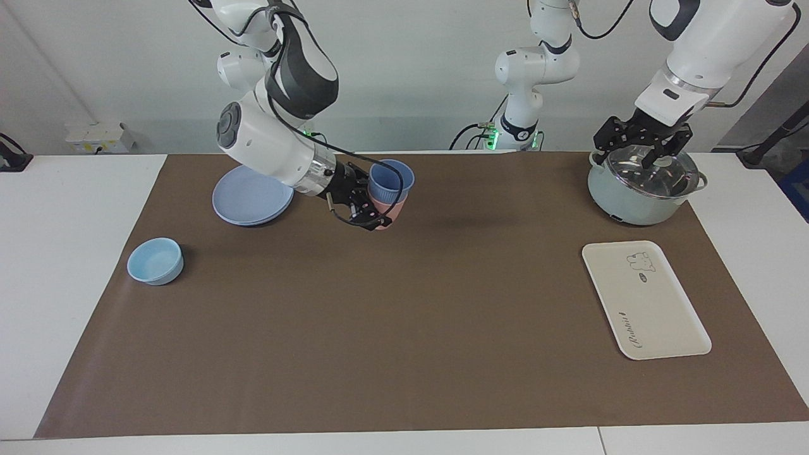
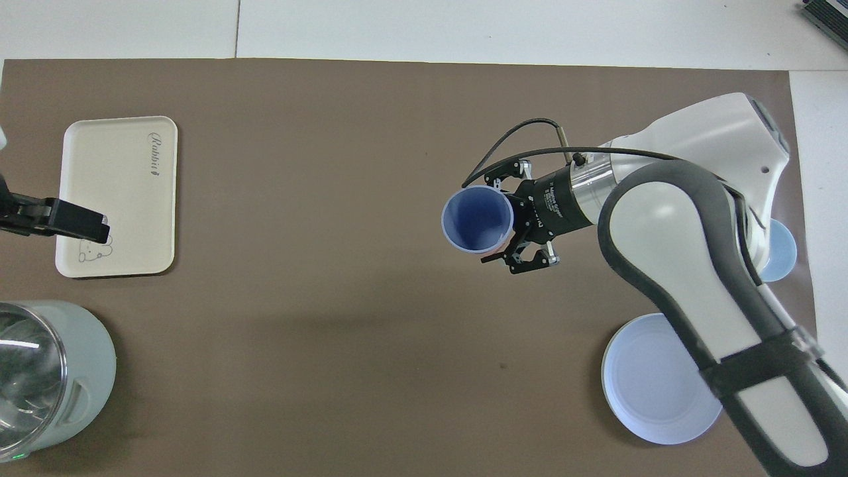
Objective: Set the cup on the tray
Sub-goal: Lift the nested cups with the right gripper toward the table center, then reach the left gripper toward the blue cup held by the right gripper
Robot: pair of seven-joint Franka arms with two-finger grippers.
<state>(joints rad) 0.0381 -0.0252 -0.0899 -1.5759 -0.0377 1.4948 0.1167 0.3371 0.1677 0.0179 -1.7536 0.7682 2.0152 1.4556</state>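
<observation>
The periwinkle-blue cup (image 1: 390, 179) (image 2: 477, 220) is nested in a pink cup (image 1: 387, 213) of the same shape. My right gripper (image 1: 374, 206) (image 2: 509, 230) is shut on this stack from the side and holds it upright in the air, over the brown mat beside the blue plate. The cream tray (image 1: 644, 303) (image 2: 112, 179) lies flat and bare at the left arm's end of the table. My left gripper (image 1: 641, 150) (image 2: 99, 230) hangs open over the tray and holds nothing.
A pale green pot (image 1: 632, 202) (image 2: 40, 371) with a glass lid stands nearer to the robots than the tray. A round blue plate (image 1: 249, 199) (image 2: 656, 391) and a low light-blue bowl (image 1: 155, 260) (image 2: 778, 255) sit at the right arm's end.
</observation>
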